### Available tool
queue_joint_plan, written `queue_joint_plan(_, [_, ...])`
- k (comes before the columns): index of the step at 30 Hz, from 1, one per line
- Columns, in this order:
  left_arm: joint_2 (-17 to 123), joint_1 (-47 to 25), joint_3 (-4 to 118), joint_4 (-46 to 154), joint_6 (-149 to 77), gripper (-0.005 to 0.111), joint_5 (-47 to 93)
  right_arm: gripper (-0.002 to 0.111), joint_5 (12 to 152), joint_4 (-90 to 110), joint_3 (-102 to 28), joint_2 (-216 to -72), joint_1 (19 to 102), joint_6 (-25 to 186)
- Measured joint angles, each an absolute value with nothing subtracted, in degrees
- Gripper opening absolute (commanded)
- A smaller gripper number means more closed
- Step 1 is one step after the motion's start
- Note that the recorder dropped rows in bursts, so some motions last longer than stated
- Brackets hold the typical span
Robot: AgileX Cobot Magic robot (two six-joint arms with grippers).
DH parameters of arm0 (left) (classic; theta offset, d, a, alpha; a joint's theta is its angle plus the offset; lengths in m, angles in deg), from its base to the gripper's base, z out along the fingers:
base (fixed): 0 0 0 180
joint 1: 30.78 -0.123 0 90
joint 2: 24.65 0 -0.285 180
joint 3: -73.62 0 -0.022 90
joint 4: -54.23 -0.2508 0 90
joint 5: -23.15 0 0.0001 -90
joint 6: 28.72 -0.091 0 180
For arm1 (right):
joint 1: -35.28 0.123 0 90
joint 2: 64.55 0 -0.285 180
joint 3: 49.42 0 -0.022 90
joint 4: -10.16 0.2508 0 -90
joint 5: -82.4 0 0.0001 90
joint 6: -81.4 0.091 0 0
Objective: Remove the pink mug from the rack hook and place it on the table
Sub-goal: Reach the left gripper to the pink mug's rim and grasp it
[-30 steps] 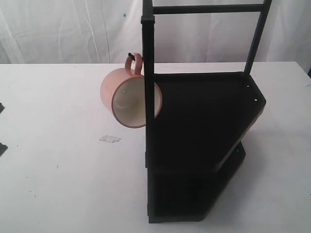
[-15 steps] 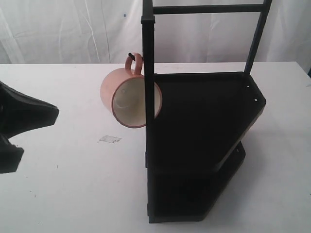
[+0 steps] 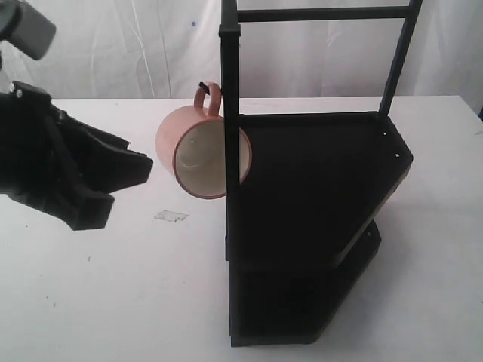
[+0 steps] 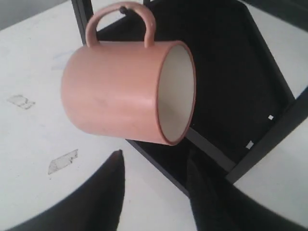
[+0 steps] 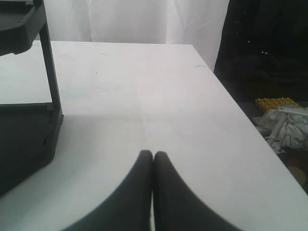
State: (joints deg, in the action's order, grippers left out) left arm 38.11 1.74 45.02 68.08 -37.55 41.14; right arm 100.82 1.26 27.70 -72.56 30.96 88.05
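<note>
Pink mug (image 4: 115, 91) is approached by the left gripper (image 4: 154, 159), jaws partly open just beside it. It is hung empty by its handle on the rack hook (image 4: 124, 8), against the black rack (image 3: 317, 188). Open table (image 3: 113, 286) is seen beneath. The right gripper (image 5: 153, 155) is pressed closed.

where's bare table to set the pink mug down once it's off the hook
Bare table lies left of the rack, below the scuff mark in the exterior view. Tight between the left gripper and the hanging pink mug.
</note>
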Motion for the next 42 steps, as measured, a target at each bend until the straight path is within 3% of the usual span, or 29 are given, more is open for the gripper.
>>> queue_joint_plan(27, [47.7,1.7,45.0,74.1,-42.5,0.055,32.0,0.000,100.8,1.3,27.7,-72.6,31.0,87.9])
queue_joint_plan(42, [47.8,1.7,45.0,70.8,-42.5,0.036,27.3,0.000,100.8,1.3,27.7,-72.6,31.0,87.9])
